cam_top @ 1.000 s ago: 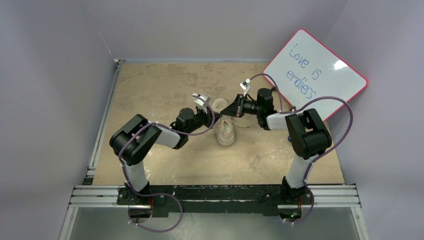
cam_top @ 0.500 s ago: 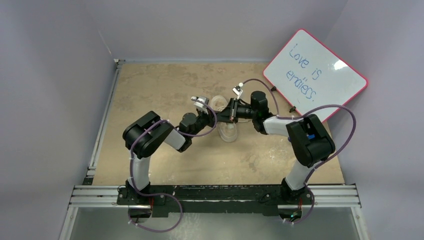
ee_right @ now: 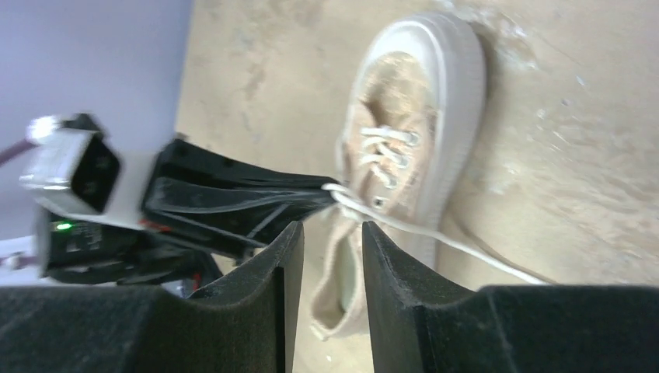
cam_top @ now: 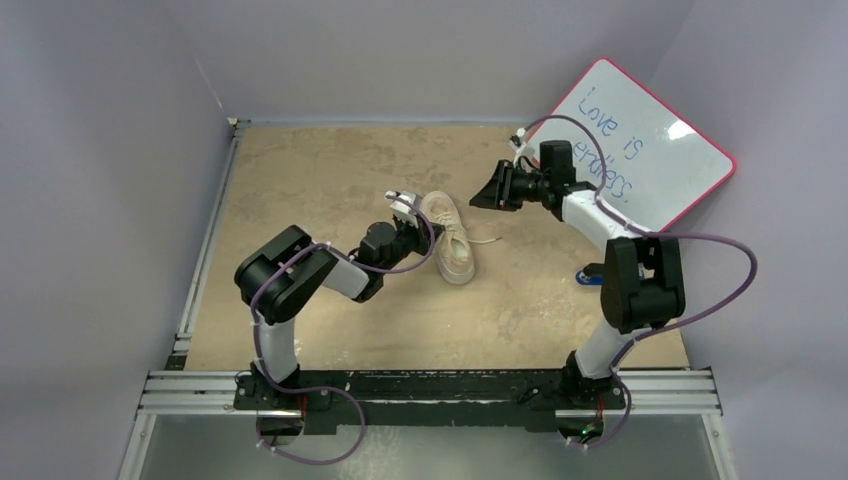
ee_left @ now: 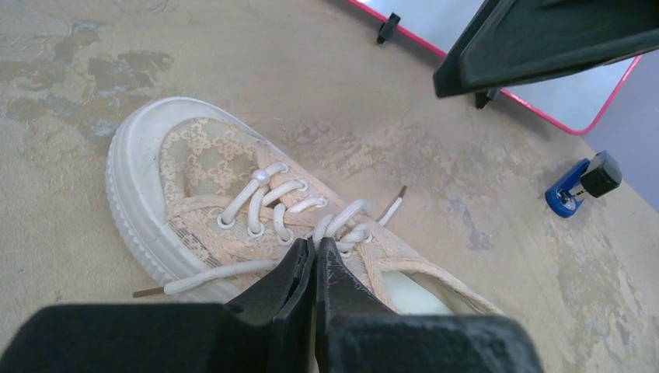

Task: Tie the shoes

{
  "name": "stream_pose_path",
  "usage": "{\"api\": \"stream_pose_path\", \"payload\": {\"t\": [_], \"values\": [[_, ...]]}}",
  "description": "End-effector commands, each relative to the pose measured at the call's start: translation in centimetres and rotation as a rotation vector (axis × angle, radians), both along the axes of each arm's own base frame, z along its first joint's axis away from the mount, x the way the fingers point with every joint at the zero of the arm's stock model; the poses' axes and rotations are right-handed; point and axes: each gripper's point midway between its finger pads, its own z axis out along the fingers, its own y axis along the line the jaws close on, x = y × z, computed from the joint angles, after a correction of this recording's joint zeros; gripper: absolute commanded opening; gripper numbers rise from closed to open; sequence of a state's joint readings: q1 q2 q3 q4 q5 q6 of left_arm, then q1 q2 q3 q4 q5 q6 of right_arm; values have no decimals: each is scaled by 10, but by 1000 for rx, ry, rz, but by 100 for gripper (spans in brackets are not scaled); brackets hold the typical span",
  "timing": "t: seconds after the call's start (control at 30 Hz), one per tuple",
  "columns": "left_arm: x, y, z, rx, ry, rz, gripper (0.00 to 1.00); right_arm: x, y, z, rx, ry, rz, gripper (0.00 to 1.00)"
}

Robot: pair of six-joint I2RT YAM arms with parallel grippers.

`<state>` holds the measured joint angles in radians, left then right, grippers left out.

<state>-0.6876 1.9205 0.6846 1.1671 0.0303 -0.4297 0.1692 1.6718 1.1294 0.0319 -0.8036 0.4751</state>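
The cream shoe (cam_top: 456, 252) lies on the tan table, toe toward the back wall. My left gripper (cam_top: 425, 236) sits over its tongue, shut on a lace (ee_left: 342, 225) at the crossing by the top eyelets. In the right wrist view that lace (ee_right: 435, 241) runs loosely from the left fingertips (ee_right: 315, 194) down to the table. One loose lace end (ee_left: 392, 210) lies to the right of the shoe (ee_left: 202, 163), another (ee_left: 198, 278) by the sole. My right gripper (cam_top: 476, 200) hangs open above and to the right of the shoe (ee_right: 435, 101), with nothing between its fingers (ee_right: 287, 264).
A pink-framed whiteboard (cam_top: 650, 150) with blue writing leans at the back right. A small blue-and-black stapler (ee_left: 579, 185) lies on the table to the right, near the right arm's base (cam_top: 590, 274). Grey walls close the table on three sides.
My right gripper was shut at the shoe beside the left gripper; it has opened, let the lace go and drawn back to the right and away. The left gripper stays shut at the laces.
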Motion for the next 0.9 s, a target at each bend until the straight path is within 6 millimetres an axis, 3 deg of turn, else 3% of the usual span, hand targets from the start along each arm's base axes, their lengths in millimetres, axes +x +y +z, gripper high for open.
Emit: {"api": "stream_pose_path", "payload": {"t": [0.0, 0.2, 0.37, 0.53, 0.6, 0.63, 0.73, 0.87], "values": [[8, 0, 18, 28, 4, 14, 0, -28, -6, -47, -144, 132, 79, 37], [-2, 0, 13, 33, 70, -13, 0, -69, 5, -72, -79, 224, 62, 27], [-6, 3, 14, 41, 79, -30, 0, -103, 33, -85, -87, 256, 144, 22], [-8, 10, 21, 74, 58, -79, 0, -128, 92, -58, 71, 203, 296, 20], [-9, 11, 20, 97, 42, -124, 0, -136, 100, -46, 115, 211, 311, 21], [-10, 10, 18, 106, 40, -152, 0, -138, 97, -41, 117, 222, 306, 22], [-13, 9, 16, 99, 43, -228, 0, -120, 74, -29, 67, 155, 224, 30], [-21, 9, 16, 96, 33, -312, 0, -83, 33, -20, -45, 22, 137, 37]]}}
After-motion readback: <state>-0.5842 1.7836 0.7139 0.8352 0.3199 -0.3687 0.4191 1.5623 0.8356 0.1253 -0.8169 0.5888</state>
